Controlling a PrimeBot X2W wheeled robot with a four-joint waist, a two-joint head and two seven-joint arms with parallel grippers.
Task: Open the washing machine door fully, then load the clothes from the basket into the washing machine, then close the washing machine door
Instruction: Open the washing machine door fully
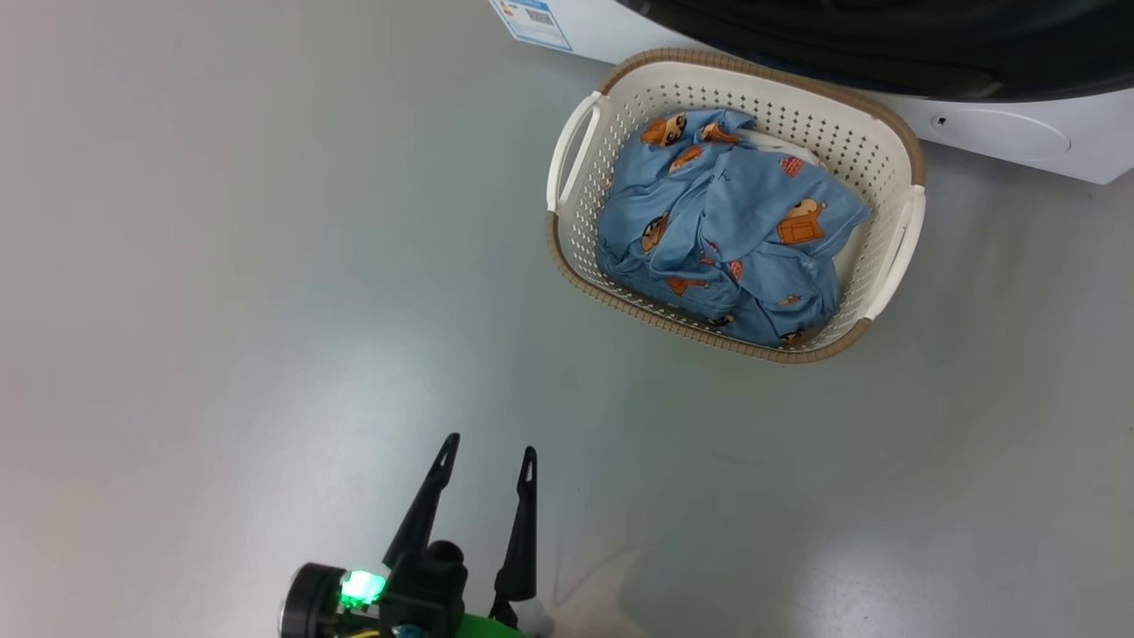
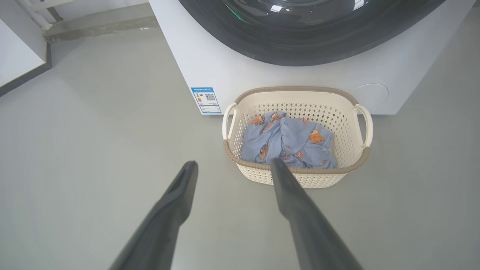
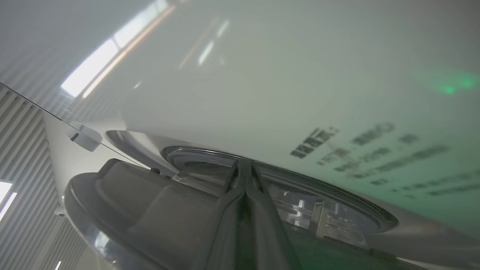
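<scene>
The basket (image 1: 873, 133) (image 2: 337, 112) stands on the floor just in front of the washing machine (image 1: 1090, 142) (image 2: 225, 67). In it lie the clothes (image 1: 726, 221) (image 2: 288, 144), blue printed fabric with a pale piece (image 1: 784, 144) at the back. The washing machine door (image 1: 886, 44) (image 2: 300, 41) is glossy black above the basket. My left gripper (image 1: 490, 447) (image 2: 233, 165) hangs open and empty over the floor, short of the basket. My right gripper (image 3: 245, 163) is shut, its tips at the gap between the door's grey inner side (image 3: 142, 210) and the drum opening (image 3: 318, 215); the door looks ajar.
A blue label (image 1: 532, 19) (image 2: 206, 100) and a round filter cover (image 1: 1001, 133) (image 2: 369, 95) sit low on the machine's front. Bare grey floor (image 1: 221, 310) spreads left of and before the basket. A white wall with a dark skirting (image 2: 22, 75) lies far left.
</scene>
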